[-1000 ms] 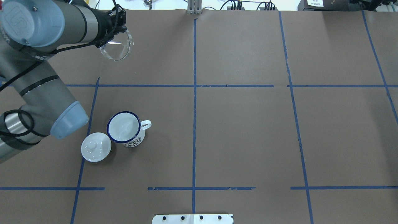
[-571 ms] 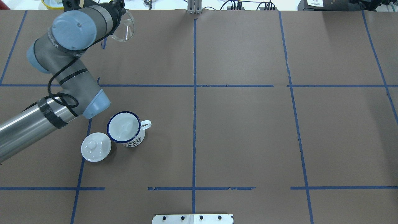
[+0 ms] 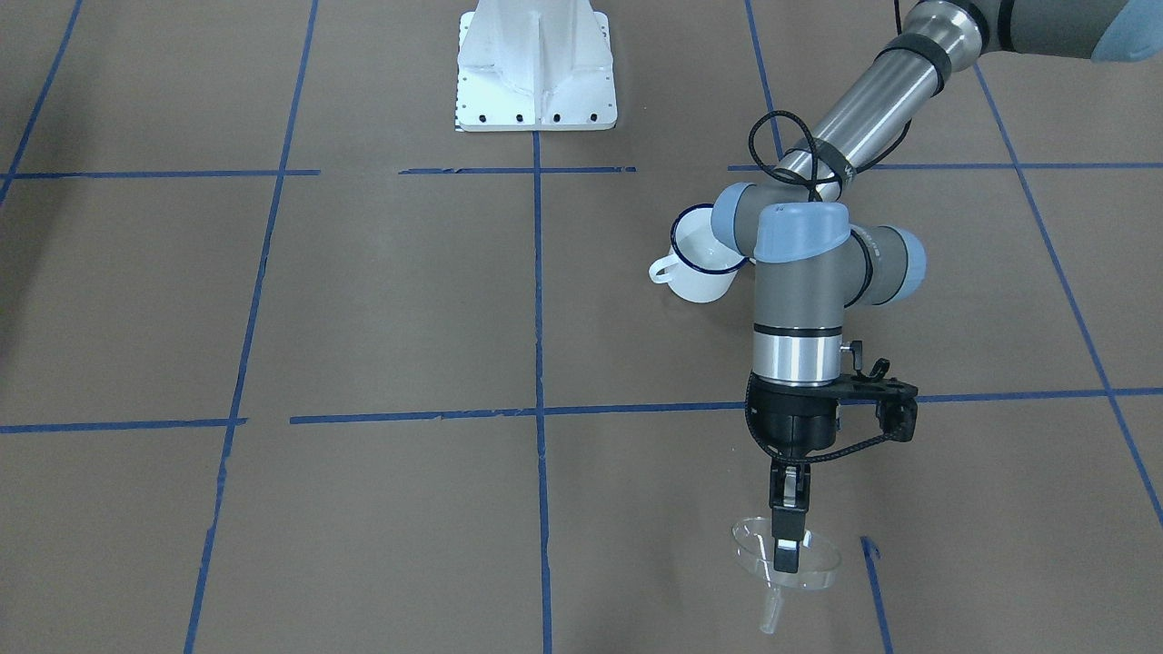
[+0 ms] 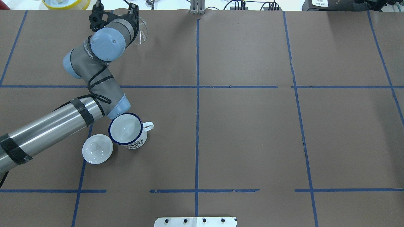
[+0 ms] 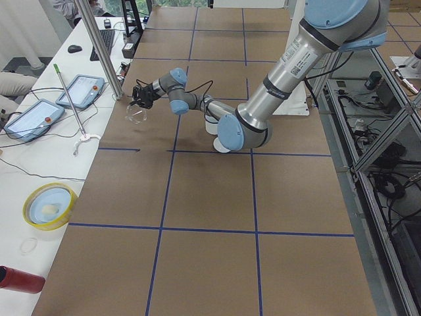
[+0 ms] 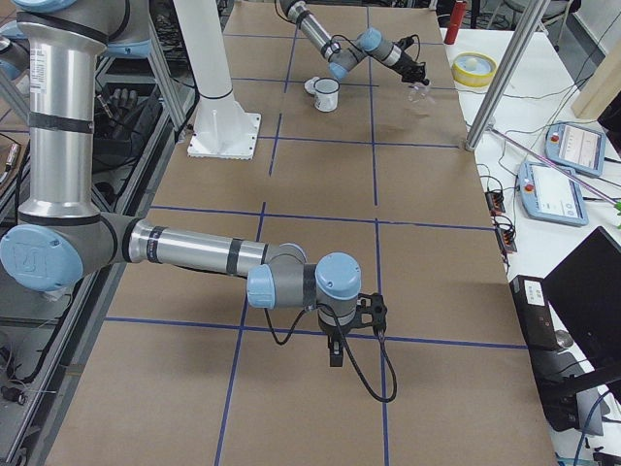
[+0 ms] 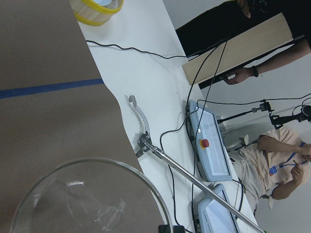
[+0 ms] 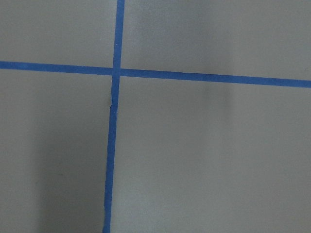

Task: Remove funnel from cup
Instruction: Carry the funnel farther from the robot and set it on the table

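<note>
- The funnel, clear with a wide round bowl and a short spout, is already out of the cup. It sits well apart from the cup, on the side away from the robot's base, near the far edge of the worktop.
- The funnel hangs bowl-up. Its long axis, from bowl to spout, is nearly upright, with the spout pointing down at a slight lean. Whether the spout tip touches the worktop cannot be told.
- The left fingers reach in at a slant, nearer level than straight down, and are pinched narrowly shut on the bowl's rim, so the funnel hangs from them.
- What seems left is to lower and release. The funnel cannot stand on its spout, so once let go it will likely tip onto its side.
- The cup stands upright with nothing visible inside, and its handle points toward the robot's right. A white domed lid lies just beside the cup, on the robot's side of it and toward the robot's left.
- The left arm reaches past the cup and is by far the nearer arm to the funnel.
- The right arm is well away from the cup, toward the worktop's other end. The right fingers show only in a distant side view, so whether they are wide or closed cannot be told.
</note>
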